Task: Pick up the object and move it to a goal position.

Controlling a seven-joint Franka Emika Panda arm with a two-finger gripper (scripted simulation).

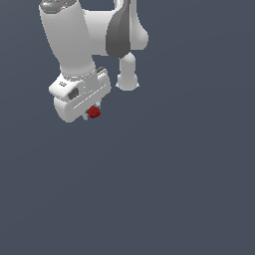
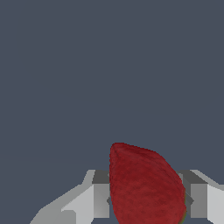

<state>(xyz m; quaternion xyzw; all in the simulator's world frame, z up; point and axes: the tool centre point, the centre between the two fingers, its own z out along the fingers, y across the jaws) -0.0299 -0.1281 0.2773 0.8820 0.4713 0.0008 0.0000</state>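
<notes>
Red strawberry-like object (image 2: 146, 188) is filling the nearest part of the wrist view, sitting between the two grey-white fingers (image 2: 101, 199) of the tool (image 2: 148, 199). Both fingers are pressing in against its sides, one on each flank, so the tool is gripping the object at a narrow setting. A sliver of green is showing at the object's lower edge (barely visible, cut off by the frame). Its pointed end is aiming away from the wrist camera, toward the flat slate-grey surface beyond.

In the exterior view the same object (image 1: 93, 112) is appearing as a tiny red lump with a small green speck on the side toward the exterior view's left, tucked under the white tool (image 1: 92, 111) and much smaller than it. Fingers are mostly hidden by the tool body here. The tool is tilting, its lower end angling toward the exterior view's left.

Behind and above it, the white arm (image 1: 69, 35) is rising toward the upper edge of the exterior view, with a dark grey panel (image 1: 119, 32) on the joint at its right. A short white cylindrical part (image 1: 127, 74) is hanging below that joint.

Farthest back, the plain blue-grey ground (image 1: 174, 174) is filling the rest; cannot tell whether the object is touching it or is held clear of it.
</notes>
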